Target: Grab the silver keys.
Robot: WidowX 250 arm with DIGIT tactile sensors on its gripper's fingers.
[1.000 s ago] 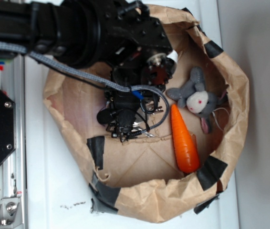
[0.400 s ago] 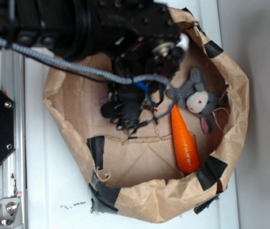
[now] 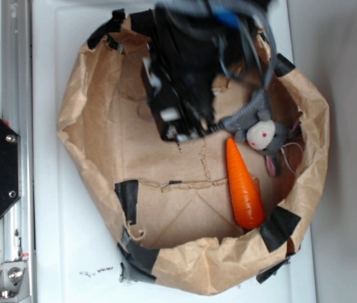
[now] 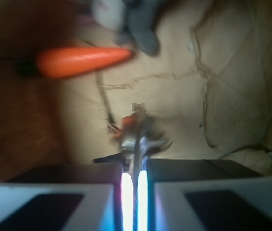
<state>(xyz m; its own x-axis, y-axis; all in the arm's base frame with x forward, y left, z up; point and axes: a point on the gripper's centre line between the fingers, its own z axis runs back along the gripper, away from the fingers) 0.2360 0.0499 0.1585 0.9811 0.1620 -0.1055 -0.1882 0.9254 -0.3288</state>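
You are holding the keys (image 4: 137, 132) pinched between the tips of the hand (image 4: 135, 169), hanging above the bag (image 3: 103, 120) floor, with the carrot (image 3: 244, 187) and toy (image 3: 263, 131) lying off to the right. The grab looks done; next, carry them gently without loosening the pinch.

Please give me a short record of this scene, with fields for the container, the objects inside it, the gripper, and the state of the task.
container: brown paper bag, rim rolled down, black tape patches
carrot: orange carrot lying on the bag floor
toy: grey and white plush mouse beside the carrot's tip
gripper: gripper nearly shut, blurred in the exterior view
keys: silver keys pinched between the fingers
task state: the keys appear to be gripped
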